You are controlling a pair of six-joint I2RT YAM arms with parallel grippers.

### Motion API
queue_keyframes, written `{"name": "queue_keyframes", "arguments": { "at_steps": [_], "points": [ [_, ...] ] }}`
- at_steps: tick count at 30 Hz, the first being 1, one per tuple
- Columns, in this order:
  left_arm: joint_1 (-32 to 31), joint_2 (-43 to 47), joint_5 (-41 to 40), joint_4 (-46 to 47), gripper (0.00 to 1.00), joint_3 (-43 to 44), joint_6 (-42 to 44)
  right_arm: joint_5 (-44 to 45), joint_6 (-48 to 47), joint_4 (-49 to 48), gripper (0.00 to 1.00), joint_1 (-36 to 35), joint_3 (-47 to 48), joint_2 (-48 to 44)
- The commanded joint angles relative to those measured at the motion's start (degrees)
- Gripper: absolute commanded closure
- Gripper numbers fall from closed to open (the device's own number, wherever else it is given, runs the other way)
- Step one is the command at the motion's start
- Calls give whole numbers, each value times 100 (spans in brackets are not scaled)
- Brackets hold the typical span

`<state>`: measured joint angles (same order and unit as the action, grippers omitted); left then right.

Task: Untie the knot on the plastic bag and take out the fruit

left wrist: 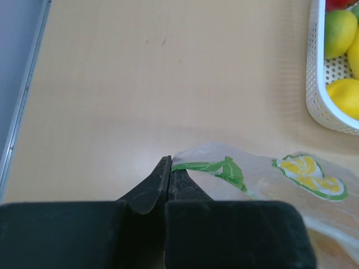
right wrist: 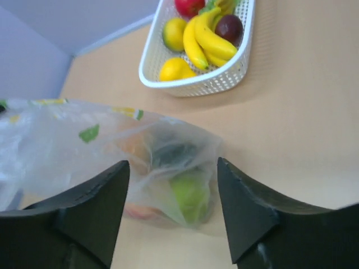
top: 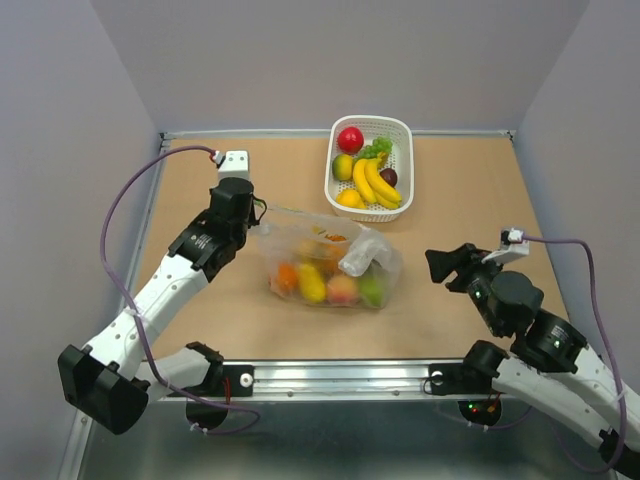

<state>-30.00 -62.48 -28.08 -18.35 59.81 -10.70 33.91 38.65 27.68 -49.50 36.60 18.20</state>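
- Left pincer [left wrist: 170,168] is clenching flat on the edge of the bag [left wrist: 269,174], its two fingers [left wrist: 157,185] pressing together with the thin plastic caught at their tips.
- Seen from above, that pincer [top: 257,214] is holding the bag's [top: 320,250] upper left rim, and the plastic is stretching from it towards the middle of the surface [top: 450,200].
- Right pincer [right wrist: 172,162] is standing released, jaws spread wide, gripping nothing; from above it [top: 436,265] is sitting apart from the bag's right end.
- Fruit [top: 312,283] is lying inside the bag in a row along its near side: an orange piece, a yellow one, a peach-coloured one and a green one.
- Right wrist view is showing the green piece [right wrist: 190,193] through the clear plastic [right wrist: 84,151].
- Whitish bunch [top: 358,255] of plastic is resting on the bag's right half; whether it is tied cannot be told.
- White basket [top: 404,128] is sitting behind the bag, near the far wall, carrying bananas [top: 375,182] and a red apple [top: 350,138].
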Motion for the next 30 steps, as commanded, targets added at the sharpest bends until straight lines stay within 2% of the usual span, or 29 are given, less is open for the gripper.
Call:
{"name": "queue_keyframes", "arguments": {
  "at_steps": [1, 3, 11, 14, 17, 21, 23, 26, 30],
  "points": [
    [3, 350, 38, 560, 100, -119, 279, -278, -1077, 229, 27, 10, 917, 876],
    [29, 438, 293, 613, 100, -101, 270, -865, -1622, 255, 24, 10, 1600, 1483],
    [179, 570, 847, 657, 100, -128, 165, -3090, -3064, 589, 27, 1, 4043, 3768],
    [205, 570, 909, 657, 100, -145, 147, -3338, -3530, 616, 34, 10, 4951, 4428],
    [231, 579, 988, 657, 100, -171, 112, -4073, -3804, 686, 44, 10, 5636, 5095],
    [258, 570, 997, 657, 100, -180, 103, -4638, -3978, 721, 46, -112, 5911, 5817],
    [275, 579, 1006, 666, 100, -189, 103, -4622, -4041, 721, 46, -227, 5841, 6080],
    [302, 588, 1050, 684, 100, -224, 85, -4438, -4190, 721, 43, -368, 5526, 6283],
    [310, 570, 1111, 692, 100, -233, 77, -3622, -4304, 712, 38, -368, 5034, 6652]
  ]
}}
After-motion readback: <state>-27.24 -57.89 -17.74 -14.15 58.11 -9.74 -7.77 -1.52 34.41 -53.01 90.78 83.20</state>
